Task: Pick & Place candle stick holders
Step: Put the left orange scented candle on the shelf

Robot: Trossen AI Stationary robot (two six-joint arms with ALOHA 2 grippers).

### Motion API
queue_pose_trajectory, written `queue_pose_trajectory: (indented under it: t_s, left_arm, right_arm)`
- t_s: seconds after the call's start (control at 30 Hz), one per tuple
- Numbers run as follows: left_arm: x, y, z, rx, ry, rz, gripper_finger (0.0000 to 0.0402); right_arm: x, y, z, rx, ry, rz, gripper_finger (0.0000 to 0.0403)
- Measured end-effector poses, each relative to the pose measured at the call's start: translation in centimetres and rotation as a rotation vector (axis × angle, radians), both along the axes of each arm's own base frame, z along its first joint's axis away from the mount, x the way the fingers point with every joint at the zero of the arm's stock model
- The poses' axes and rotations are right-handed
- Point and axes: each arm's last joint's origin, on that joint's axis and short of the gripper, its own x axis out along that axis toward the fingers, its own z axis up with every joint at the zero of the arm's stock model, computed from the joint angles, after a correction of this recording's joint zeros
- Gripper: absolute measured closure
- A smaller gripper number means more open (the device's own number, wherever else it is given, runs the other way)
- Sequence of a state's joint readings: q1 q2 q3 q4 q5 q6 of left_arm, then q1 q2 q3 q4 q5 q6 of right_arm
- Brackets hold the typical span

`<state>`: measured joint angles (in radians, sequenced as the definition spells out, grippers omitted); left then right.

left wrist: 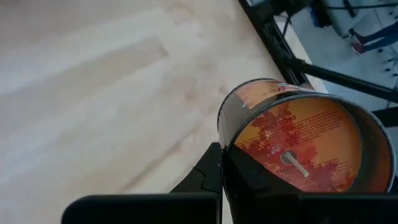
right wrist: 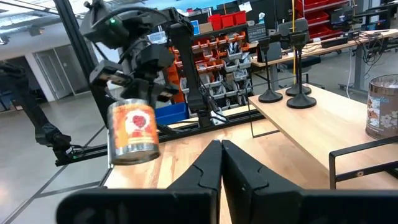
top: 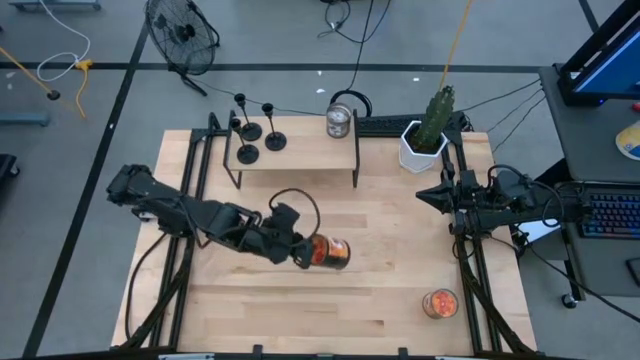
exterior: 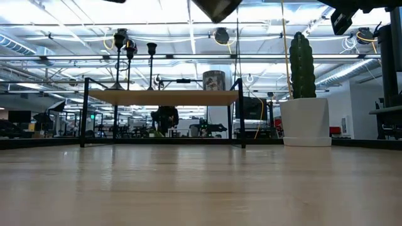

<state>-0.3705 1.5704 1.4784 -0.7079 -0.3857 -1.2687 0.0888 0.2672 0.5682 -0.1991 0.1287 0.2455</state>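
High view: left gripper [top: 300, 250] clamps an orange-labelled metal can [top: 328, 252] above the wooden table [top: 380, 290]; right gripper [right wrist: 221, 163] waits, fingers together, at the table's right edge.

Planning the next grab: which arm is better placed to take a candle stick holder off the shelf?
Probably right: the right gripper is empty, though farther away. The left gripper is nearer the candle stick holders but shut on the orange can.
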Motion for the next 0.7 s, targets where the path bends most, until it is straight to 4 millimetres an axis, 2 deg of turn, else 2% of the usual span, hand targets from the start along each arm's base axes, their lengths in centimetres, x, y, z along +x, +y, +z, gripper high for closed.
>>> queue_pose_trajectory:
  t_s: [0.13, 0.27, 0.47, 0.57, 0.7]
  left_arm:
    - [0.6, 2.2, 0.7, 0.067, 0.013, 0.005, 0.04]
    - [1.0, 4.5, 3.2, 0.143, 0.01, -0.001, 0.04]
    - [0.2, 7.0, 6.7, 0.245, 0.081, -0.002, 0.04]
    - [-0.7, 8.3, 7.2, 0.263, 0.157, 0.014, 0.04]
    - [-0.5, 10.2, 7.5, 0.259, 0.155, 0.074, 0.04]
  right_arm:
    - [0.0, 0.0, 0.0, 0.004, 0.0, 0.0, 0.0399]
    - [0.0, 0.0, 0.0, 0.004, 0.0, 0.0, 0.0399]
    - [0.0, 0.0, 0.0, 0.004, 0.0, -0.001, 0.0399]
    - [0.0, 0.0, 0.0, 0.004, 0.0, -0.001, 0.0399]
    - [0.0, 0.0, 0.0, 0.004, 0.0, -0.001, 0.0399]
